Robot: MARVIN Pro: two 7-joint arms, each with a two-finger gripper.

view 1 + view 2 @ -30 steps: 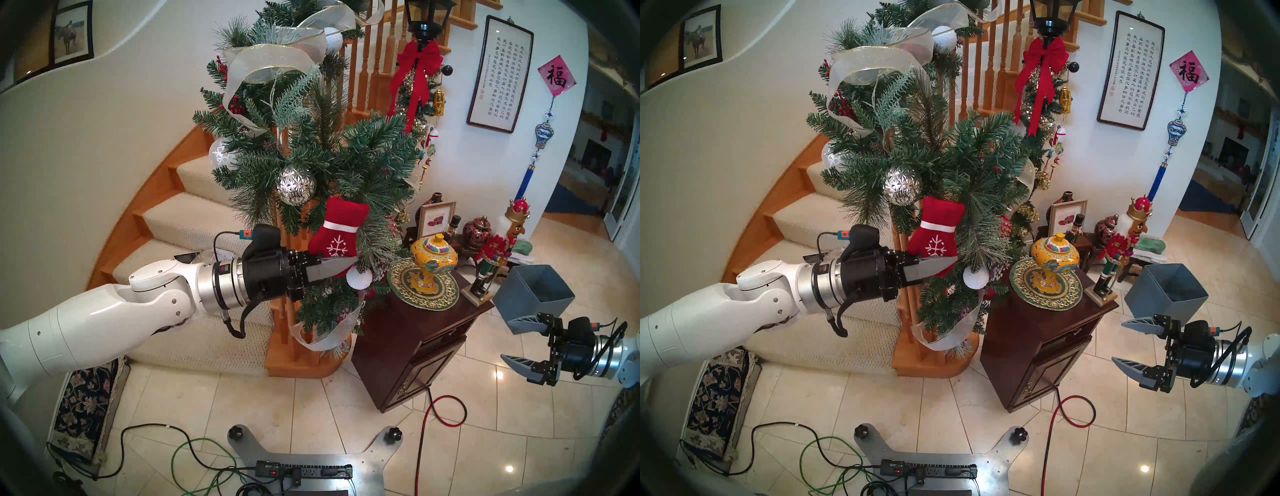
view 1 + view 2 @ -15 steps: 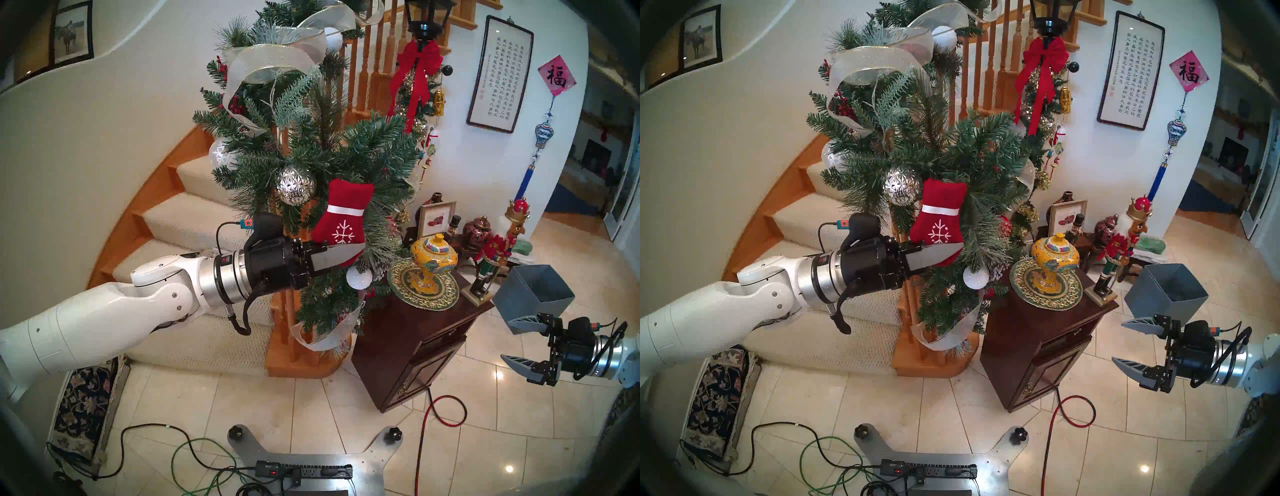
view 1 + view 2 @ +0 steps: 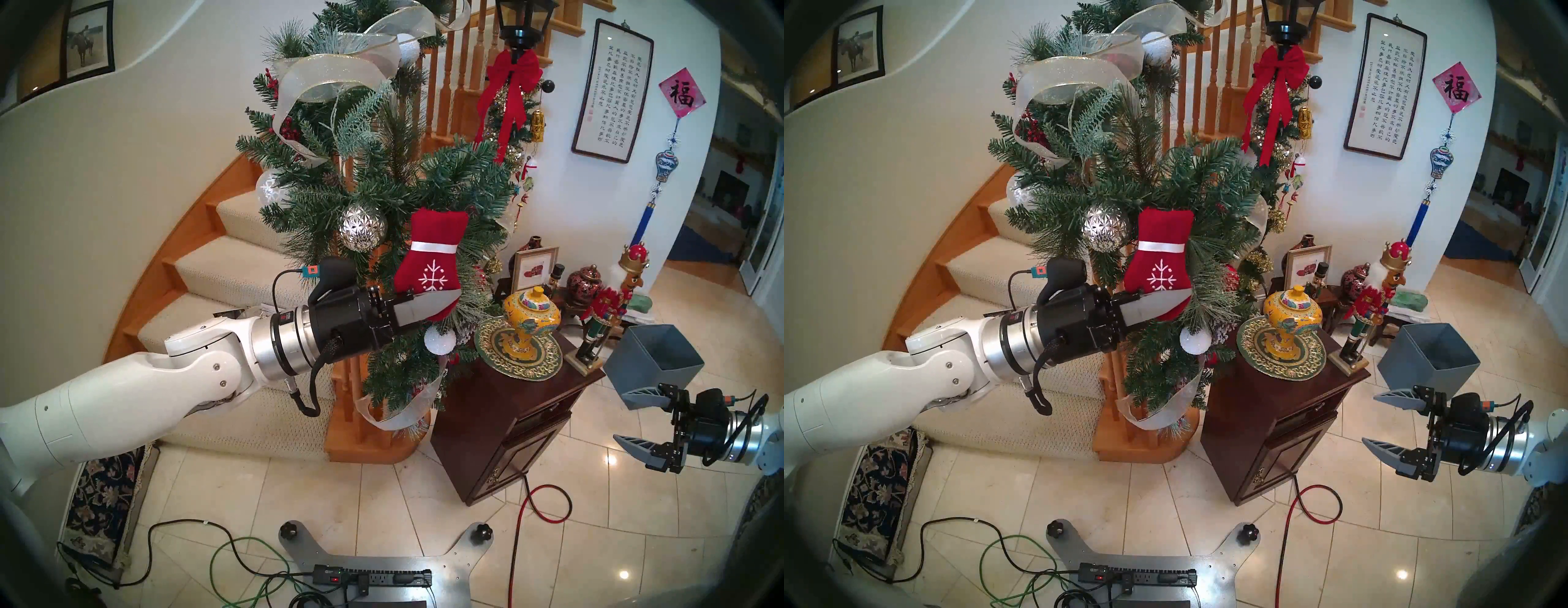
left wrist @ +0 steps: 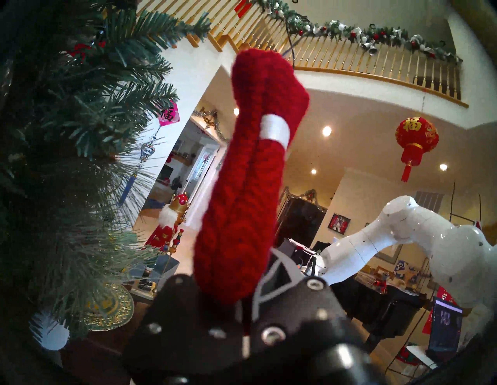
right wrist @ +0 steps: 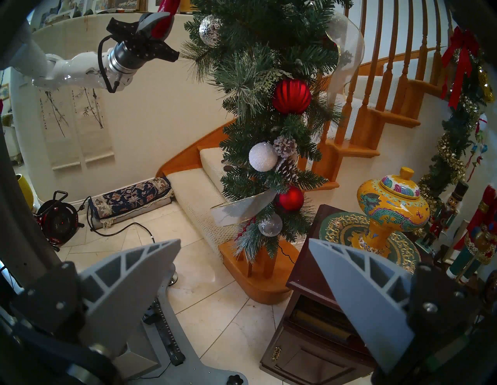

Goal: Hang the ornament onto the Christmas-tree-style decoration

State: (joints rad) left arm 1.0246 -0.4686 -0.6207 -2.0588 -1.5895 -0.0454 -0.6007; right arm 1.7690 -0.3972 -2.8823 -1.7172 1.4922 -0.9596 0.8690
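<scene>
A small red mitten with a white snowflake and white cuff stripe stands cuff-up, pinched at its lower end by my left gripper, which is shut on it. It is held in front of the bushy green garland on the stair post, just right of a silver ball. The mitten also shows in the head right view and, edge-on, in the left wrist view, with garland needles to its left. My right gripper is open and empty, low at the right, and its fingers frame the garland's lower end.
A dark wooden cabinet right of the garland carries a yellow lidded jar and nutcracker figures. A grey box sits near my right gripper. Carpeted stairs, floor cables and a rolled rug lie below.
My left arm has lifted the mitten up and to the right, closer into the garland beside the silver ball. The right arm has not moved.
</scene>
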